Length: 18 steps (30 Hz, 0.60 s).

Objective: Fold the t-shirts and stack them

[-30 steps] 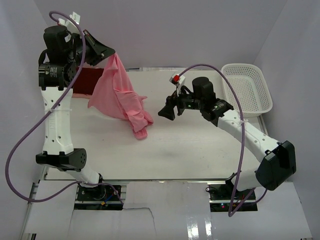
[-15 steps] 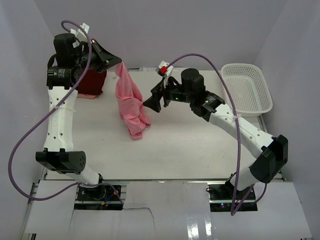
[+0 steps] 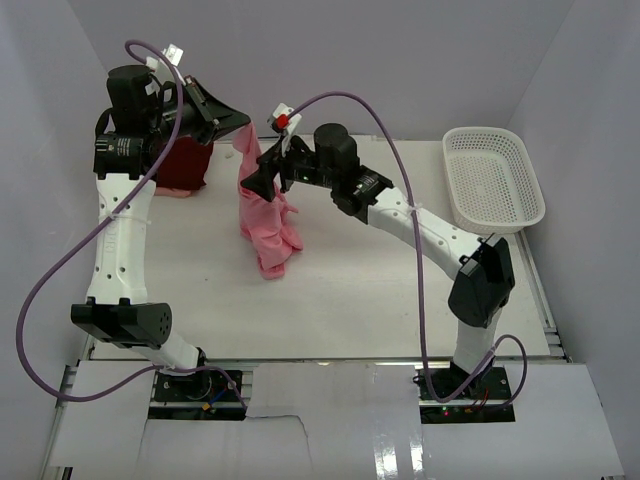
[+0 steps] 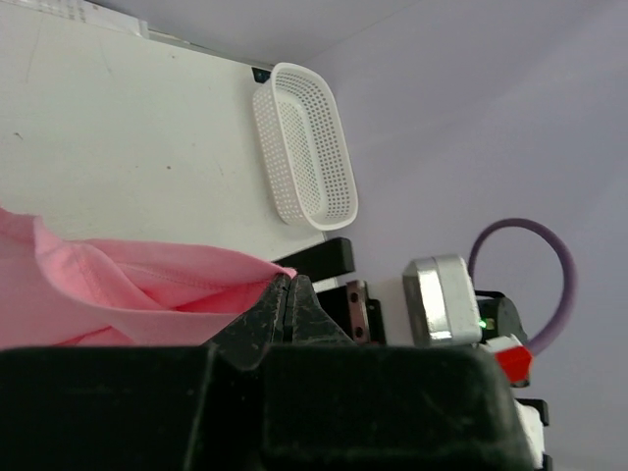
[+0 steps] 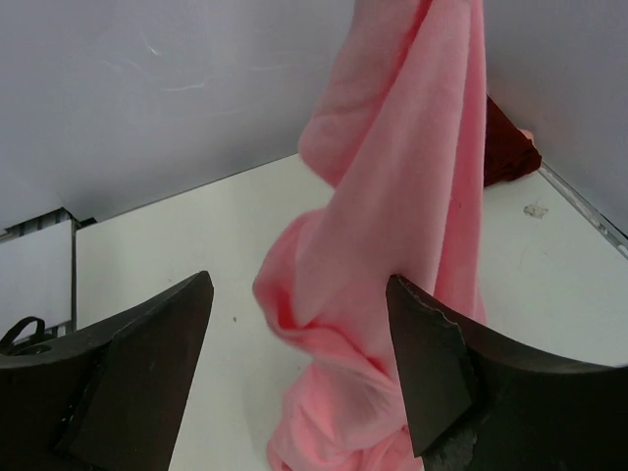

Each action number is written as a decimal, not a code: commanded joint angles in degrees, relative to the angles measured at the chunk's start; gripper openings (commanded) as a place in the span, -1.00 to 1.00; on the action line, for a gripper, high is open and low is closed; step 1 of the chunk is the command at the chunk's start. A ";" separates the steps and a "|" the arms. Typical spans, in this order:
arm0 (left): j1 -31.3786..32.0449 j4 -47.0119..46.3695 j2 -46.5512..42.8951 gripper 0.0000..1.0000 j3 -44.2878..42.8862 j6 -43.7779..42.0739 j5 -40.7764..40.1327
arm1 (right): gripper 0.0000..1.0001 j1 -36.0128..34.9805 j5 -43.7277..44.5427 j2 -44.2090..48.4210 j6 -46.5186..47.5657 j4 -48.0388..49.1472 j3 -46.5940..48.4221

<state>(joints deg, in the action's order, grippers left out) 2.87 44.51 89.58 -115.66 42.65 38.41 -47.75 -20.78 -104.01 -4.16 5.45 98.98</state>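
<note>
The salmon pink t-shirt [image 3: 264, 222] hangs in a long bunch from my left gripper [image 3: 241, 126], which is shut on its top edge high above the table's back left. Its lower end [image 3: 274, 262] rests crumpled on the table. In the left wrist view the fingertips [image 4: 285, 282] pinch the pink cloth [image 4: 118, 294]. My right gripper [image 3: 256, 184] is open right beside the hanging shirt at mid-height. Seen from the right wrist, the pink cloth [image 5: 392, 196] hangs just beyond the gap of that gripper [image 5: 299, 279]. The dark maroon t-shirt [image 3: 183, 165] lies at the back left, also visible as maroon cloth [image 5: 505, 152].
A white mesh basket [image 3: 495, 180] stands at the table's back right, the same basket [image 4: 304, 147] showing in the left wrist view. Grey walls enclose the table on three sides. The right arm stretches diagonally across the table's middle.
My right gripper has swung left across the table up to the hanging pink shirt. The left gripper shifted right, and the shirt now hangs narrower and straighter.
</note>
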 commanded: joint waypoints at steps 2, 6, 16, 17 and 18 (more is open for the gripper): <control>0.81 -2.58 -4.23 -0.96 0.69 3.22 5.96 | 0.55 -0.24 0.04 -4.70 -1.46 5.09 8.67; 1.08 -5.22 -5.99 -0.92 3.77 5.77 8.25 | -0.32 -0.24 0.21 -9.37 -2.86 2.73 17.98; -0.14 -5.93 -9.59 0.18 5.34 1.73 -5.32 | -0.85 1.33 11.89 5.10 0.91 2.02 5.01; -0.50 -6.54 -10.38 0.23 6.31 1.90 -6.93 | -0.85 2.99 11.72 6.09 0.82 1.32 5.17; -0.68 -8.11 -11.17 0.35 7.28 1.91 -8.34 | -0.85 3.79 11.64 6.79 0.74 -1.47 5.95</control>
<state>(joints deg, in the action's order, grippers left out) 3.36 39.27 83.20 -110.04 45.41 38.13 -46.85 -12.91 -104.40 -4.84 2.50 103.90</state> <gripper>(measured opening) 0.652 0.082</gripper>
